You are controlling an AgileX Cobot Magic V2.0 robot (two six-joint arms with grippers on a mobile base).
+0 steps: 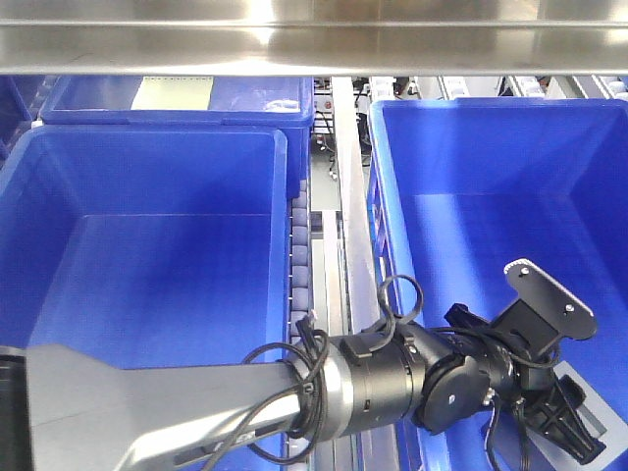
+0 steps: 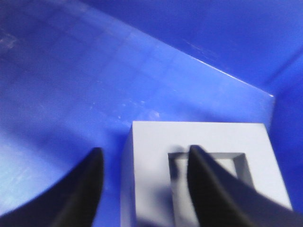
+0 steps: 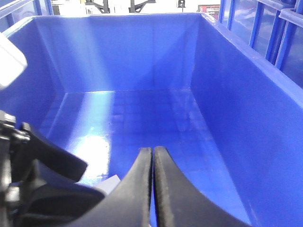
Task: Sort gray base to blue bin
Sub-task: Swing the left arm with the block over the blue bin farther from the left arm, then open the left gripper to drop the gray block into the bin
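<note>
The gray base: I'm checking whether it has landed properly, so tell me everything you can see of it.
The gray base is a light gray, matte, plastic-looking block with a square sunken window in its upward face. It sits on the floor of the blue bin, near a corner. The left claw is open: one finger beside the block, the other over the window. Contact cannot be told.

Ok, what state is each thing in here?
Base: down in the blue bin, window face toward the left wrist camera.
Blue bin: holds the base and the left hand.
Neighbour bin: empty.
Left hand: open, one finger beside the base, one over its window.
Right hand: shut, holding nothing.
</note>
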